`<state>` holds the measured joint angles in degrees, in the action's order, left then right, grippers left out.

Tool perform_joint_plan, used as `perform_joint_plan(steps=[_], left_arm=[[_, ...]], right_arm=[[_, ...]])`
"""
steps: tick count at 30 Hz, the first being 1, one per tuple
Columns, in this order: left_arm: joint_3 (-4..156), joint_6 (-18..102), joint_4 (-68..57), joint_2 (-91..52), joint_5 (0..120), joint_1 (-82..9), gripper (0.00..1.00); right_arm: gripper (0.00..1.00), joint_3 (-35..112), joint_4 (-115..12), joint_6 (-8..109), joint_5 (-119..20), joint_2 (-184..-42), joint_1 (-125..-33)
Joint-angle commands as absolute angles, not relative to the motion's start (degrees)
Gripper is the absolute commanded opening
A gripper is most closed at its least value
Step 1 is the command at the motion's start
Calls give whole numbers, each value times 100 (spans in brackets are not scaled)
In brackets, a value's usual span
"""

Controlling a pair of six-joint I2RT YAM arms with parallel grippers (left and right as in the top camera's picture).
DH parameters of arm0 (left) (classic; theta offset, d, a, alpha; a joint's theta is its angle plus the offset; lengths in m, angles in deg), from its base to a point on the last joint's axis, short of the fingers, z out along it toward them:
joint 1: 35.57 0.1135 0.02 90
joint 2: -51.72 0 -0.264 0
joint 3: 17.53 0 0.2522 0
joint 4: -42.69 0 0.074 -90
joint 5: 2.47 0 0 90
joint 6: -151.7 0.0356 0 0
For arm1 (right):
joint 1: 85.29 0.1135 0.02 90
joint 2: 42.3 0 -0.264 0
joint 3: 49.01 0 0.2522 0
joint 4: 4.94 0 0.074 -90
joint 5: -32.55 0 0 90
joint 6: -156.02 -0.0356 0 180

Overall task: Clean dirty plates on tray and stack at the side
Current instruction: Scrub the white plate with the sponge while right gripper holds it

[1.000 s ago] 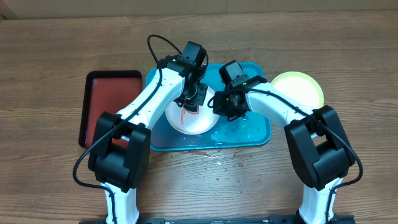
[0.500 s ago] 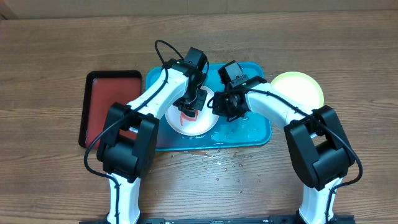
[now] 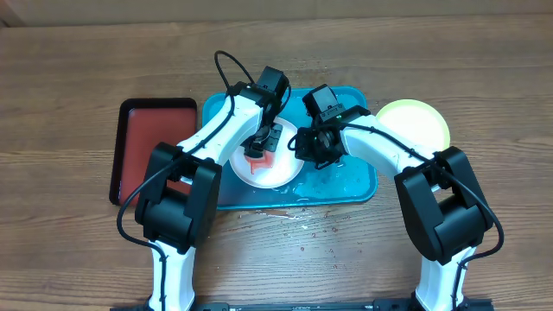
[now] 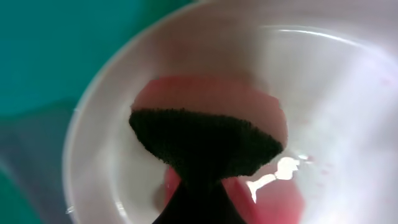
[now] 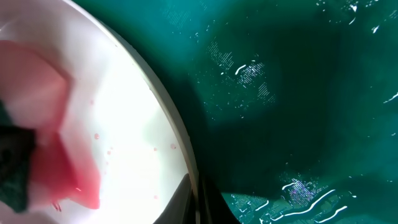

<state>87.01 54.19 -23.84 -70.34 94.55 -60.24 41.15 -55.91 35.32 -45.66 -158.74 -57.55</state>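
The white plate [image 3: 275, 175] lies on the wet turquoise tray [image 3: 356, 180]. My left gripper [image 3: 263, 145] is shut on a red sponge with a dark scouring face [image 3: 257, 161] and presses it onto the plate. In the left wrist view the sponge [image 4: 205, 143] covers the middle of the plate [image 4: 354, 93]. My right gripper [image 3: 302, 147] is shut on the plate's right rim. The right wrist view shows its fingers [image 5: 198, 200] pinching the rim [image 5: 180, 134] over the tray [image 5: 298, 93]. The pale green plate [image 3: 416, 121] lies on the table right of the tray. The pale blue plate is not visible.
A dark red tray with a black rim [image 3: 147, 147] lies on the table left of the turquoise tray. Water drops [image 3: 304, 230] dot the wood in front of the tray. Both arms cross over the tray's middle.
My left arm has shifted its elbow to the right, and the sponge has slid a little across the white plate. The right gripper has kept its hold on the rim.
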Motion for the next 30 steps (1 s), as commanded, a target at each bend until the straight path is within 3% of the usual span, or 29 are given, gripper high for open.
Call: perform_joint_plan(steps=[1,11,22,27,30], left_arm=[[8701,5321,-2389,-7122,10550,-5989,4],[9342,4757,-2631,-7117,10911,-5989,4],[12220,4217,-5097,-7117,10426,-5982,4],[12336,4208,-5617,-7117,9639,-5941,4],[12002,3760,-5571,-7119,9650,-5917,4]], right_arm=[[4,4023,-5681,3536,-4649,-16103,-5700],[4,4023,-5674,3538,-4654,-16103,-5700],[4,4019,-5676,3497,-4695,-16103,-5700],[4,4019,-5670,2832,-4763,-16103,-5700],[4,4008,-5753,1720,-4920,-16103,-5700]])
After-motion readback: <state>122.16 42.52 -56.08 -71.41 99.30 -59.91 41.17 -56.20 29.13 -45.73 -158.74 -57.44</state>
